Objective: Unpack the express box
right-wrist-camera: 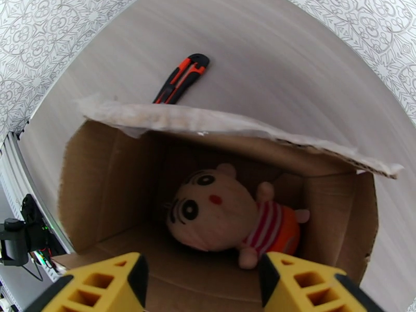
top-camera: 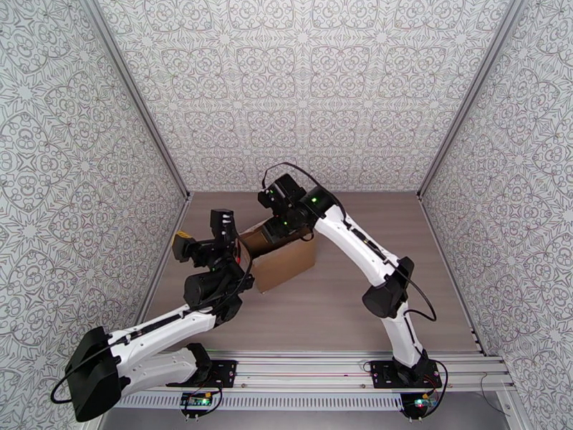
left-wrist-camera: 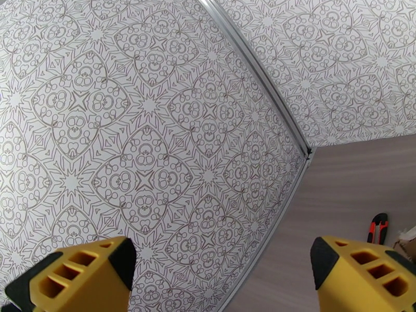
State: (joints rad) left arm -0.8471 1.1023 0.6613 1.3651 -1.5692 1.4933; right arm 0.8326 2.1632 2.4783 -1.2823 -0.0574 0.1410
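A plush doll (right-wrist-camera: pixel 223 217) lies on its side straight ahead of the right claw (right-wrist-camera: pixel 202 279): round pale face, black eyes, a red-and-white striped top. Farther out from that claw, up and a little left, a red-and-black utility knife (right-wrist-camera: pixel 181 79) lies flat on the grey wood-grain table (right-wrist-camera: pixel 291 68) (its blade cannot be made out). Ahead of the left claw (left-wrist-camera: pixel 221 266) stands a patterned wall (left-wrist-camera: pixel 130 126), with a metal corner strip (left-wrist-camera: pixel 260 68) to the upper right.

The 2 arms reach forward; left gripper (left-wrist-camera: pixel 218 279) spread wide, right gripper (right-wrist-camera: pixel 203 282) angled downward, jaws parted.
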